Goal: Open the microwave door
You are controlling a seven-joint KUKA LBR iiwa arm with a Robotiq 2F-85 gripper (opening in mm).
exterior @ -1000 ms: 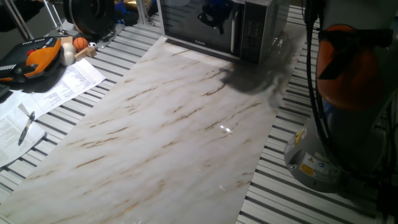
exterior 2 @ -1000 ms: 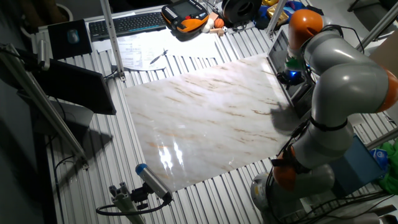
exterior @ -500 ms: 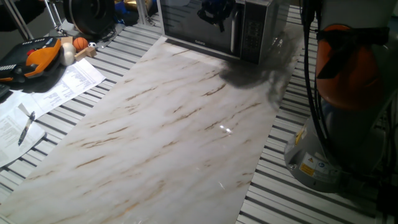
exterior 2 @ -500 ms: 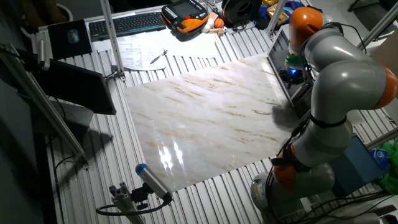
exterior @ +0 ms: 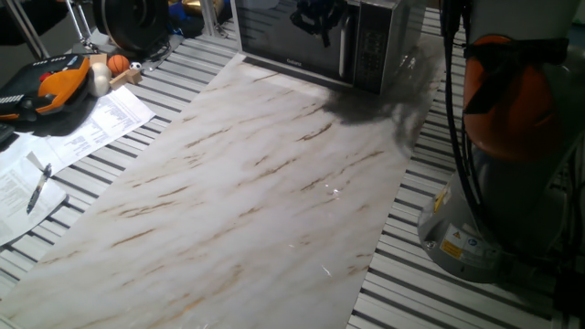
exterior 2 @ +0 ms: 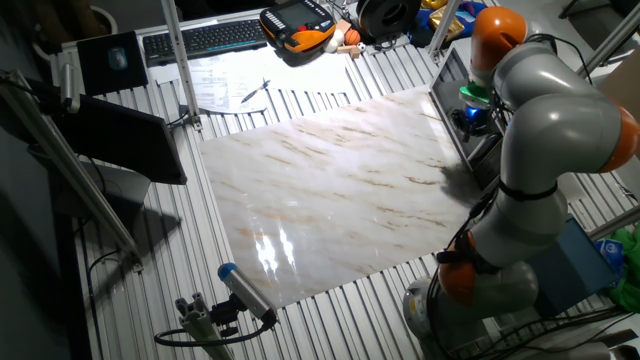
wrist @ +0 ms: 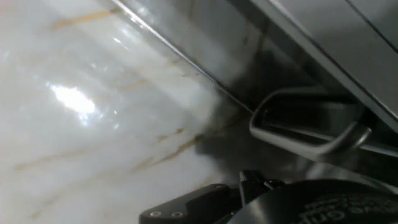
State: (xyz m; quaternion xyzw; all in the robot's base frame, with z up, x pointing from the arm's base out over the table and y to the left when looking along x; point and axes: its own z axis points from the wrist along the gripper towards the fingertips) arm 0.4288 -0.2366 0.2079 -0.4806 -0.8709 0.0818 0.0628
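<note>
One fixed view, progress: the microwave (exterior: 334, 41) stands at the far edge of the marble board (exterior: 247, 192); the microwave door (exterior: 292, 37) looks flush with the front, so I judge the opening not yet begun.
One fixed view, pincer: the gripper (exterior: 315, 16) hangs dark in front of the door glass beside the keypad strip (exterior: 370, 46); whether it is spread or closed cannot be told.
One fixed view, surroundings: papers (exterior: 87, 128), a pen (exterior: 38, 187) and an orange pendant (exterior: 50, 82) lie well apart at the left edge.
Other fixed view: the arm (exterior 2: 540, 120) covers most of the microwave; a keyboard (exterior 2: 205, 38) sits at the far edge, out of the way.
Hand view: the handle (wrist: 311, 127) is close ahead, ungrasped; dark fingers visible at the bottom.
</note>
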